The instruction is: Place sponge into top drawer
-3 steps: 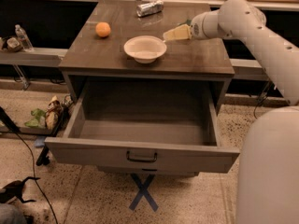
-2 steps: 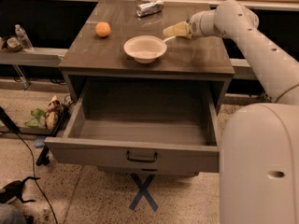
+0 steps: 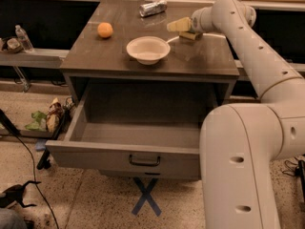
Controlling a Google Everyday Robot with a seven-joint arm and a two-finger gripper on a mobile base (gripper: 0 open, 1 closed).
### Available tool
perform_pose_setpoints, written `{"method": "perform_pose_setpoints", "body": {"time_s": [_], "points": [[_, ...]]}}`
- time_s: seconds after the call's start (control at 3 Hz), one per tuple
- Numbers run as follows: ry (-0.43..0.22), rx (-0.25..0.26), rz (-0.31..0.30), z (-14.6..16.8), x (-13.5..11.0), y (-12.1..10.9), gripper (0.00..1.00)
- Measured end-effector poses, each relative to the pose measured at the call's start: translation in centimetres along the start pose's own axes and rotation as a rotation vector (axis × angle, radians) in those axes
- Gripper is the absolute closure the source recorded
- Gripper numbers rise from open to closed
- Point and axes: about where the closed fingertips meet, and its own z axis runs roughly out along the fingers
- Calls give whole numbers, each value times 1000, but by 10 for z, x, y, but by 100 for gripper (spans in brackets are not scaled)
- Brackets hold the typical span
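- Leftward the white arm's lower link (image 3: 238, 166) had been shifted.
- Pale two-finger gripper (image 3: 177, 25) was held over the brown tabletop (image 3: 200, 56); its grip could not be determined.
- Green-topped yellow sponge (image 3: 190, 35) was seen beside it, outside the open grey-brown wooden top drawer (image 3: 124, 159).

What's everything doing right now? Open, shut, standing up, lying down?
top drawer: pulled open, looks empty.
gripper: low over the tabletop's back right.
sponge: flat on the tabletop, under the gripper.
white bowl: upright, looks empty.
silver can: lying on its side.
orange ball: sitting on the tabletop.
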Motion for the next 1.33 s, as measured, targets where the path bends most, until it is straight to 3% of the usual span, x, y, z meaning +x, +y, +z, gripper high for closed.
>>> {"method": "perform_pose_setpoints", "body": {"time_s": [0.33, 1.0, 1.33], "points": [[31, 28, 5, 11, 14, -7, 22], [45, 21, -7, 18, 23, -7, 69], [6, -29, -26, -20, 5, -17, 98]]}}
